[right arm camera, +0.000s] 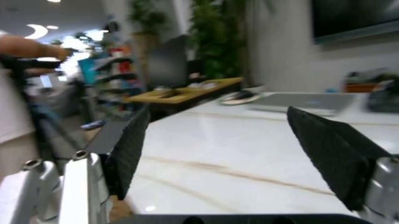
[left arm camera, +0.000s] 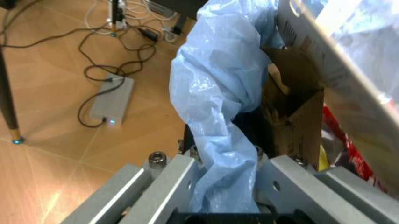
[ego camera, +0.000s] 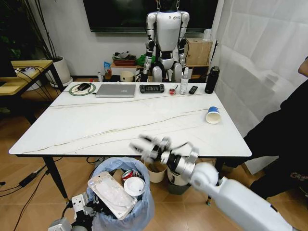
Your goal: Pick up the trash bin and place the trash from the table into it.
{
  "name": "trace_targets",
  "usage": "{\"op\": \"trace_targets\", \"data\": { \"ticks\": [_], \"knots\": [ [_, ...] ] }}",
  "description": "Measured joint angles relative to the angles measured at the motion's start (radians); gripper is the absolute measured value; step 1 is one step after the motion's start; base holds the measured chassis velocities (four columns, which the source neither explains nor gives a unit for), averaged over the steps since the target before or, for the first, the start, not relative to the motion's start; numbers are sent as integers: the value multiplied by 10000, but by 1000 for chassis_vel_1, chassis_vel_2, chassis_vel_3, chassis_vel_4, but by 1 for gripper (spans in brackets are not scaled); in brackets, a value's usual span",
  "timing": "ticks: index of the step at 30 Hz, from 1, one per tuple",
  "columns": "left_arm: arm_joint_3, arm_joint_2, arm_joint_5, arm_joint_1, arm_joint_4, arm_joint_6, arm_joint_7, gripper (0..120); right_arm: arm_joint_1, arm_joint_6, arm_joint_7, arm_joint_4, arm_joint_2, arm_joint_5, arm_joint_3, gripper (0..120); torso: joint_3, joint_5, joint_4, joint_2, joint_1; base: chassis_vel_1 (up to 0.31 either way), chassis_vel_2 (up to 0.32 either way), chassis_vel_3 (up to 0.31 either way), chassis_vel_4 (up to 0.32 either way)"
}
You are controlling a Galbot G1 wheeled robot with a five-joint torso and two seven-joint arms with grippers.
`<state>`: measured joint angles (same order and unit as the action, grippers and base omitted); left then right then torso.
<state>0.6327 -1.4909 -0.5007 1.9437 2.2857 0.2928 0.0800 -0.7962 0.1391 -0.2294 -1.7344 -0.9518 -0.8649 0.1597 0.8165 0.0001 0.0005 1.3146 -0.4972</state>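
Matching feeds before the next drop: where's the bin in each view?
Head view: bin at bottom left, before the table, in the left gripper.
Left wrist view: its bag, centre, pinched in the jaws.
Right wrist view: the open right gripper faces the table top instead.
Shared landmark: the table, head and right wrist.
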Motion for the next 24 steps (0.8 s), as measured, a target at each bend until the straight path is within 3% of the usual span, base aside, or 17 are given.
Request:
{"op": "trace_targets", "data": {
  "ticks": [4, 9, 12, 13, 20, 24],
  "knots": [
    [-28, 403, -226, -132, 23, 118, 7, 0, -112, -542, 624, 259, 66, 351, -915, 97, 0, 2, -4, 0, 0, 0, 0, 0, 0],
    [-58, 1040, -583, -325, 30, 282, 60, 0, -151, -1677, 1546, 745, 83, 1135, -2088, 100, 0, 0, -3, 0, 0, 0, 0, 0, 0],
    [-187, 1655, -861, -458, 32, 377, 78, 0, -167, -2463, 2015, 1233, 125, 1582, -2829, 100, 0, -1, -2, 0, -1, 0, 0, 0, 0],
    [-283, 2136, -1065, -561, 36, 432, 90, 0, -164, -2700, 2229, 1659, 179, 1807, -3138, 100, 0, 0, -3, 0, 0, 0, 0, 0, 0],
    [-436, 3335, -1757, -915, 79, 573, 111, 0, 332, -2936, 2554, 2948, 173, 1940, -3418, 100, 1, 1, -3, 0, -1, 0, 0, 0, 0],
    [-426, 3587, -1972, -1056, 89, 624, 122, 0, 835, -2929, 2547, 3591, 130, 1962, -3350, 100, 0, -3, -1, 0, -2, 0, 0, 0, 0]
  ]
}}
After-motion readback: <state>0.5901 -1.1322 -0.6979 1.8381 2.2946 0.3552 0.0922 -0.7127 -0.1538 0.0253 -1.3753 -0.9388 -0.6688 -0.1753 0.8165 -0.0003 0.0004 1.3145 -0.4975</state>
